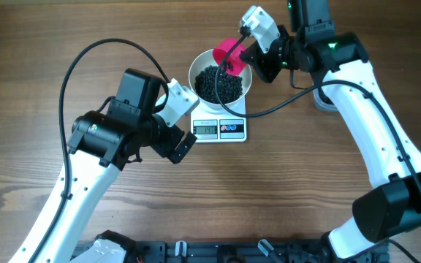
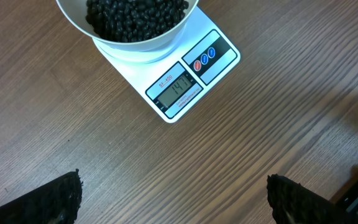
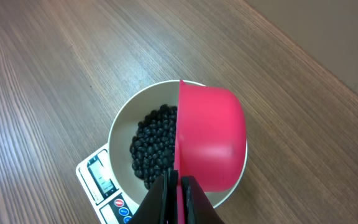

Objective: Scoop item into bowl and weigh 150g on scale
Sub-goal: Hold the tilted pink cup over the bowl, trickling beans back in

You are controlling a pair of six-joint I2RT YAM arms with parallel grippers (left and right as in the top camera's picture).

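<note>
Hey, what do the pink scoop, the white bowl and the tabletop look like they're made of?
Pink scoop: likely plastic, smooth matte with soft sheen. White bowl: plastic or ceramic, plain smooth rim; unclear. Tabletop: wood or wood-look laminate, visible grain.

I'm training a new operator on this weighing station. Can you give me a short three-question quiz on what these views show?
1. True or false: the white bowl stands on the scale.
2. The right gripper is shut on: A) the pink scoop, B) the bowl's rim, C) nothing.
3. Fill in: the left gripper hangs ___ over the table, holding nothing.
Key: 1 true; 2 A; 3 open.
</note>
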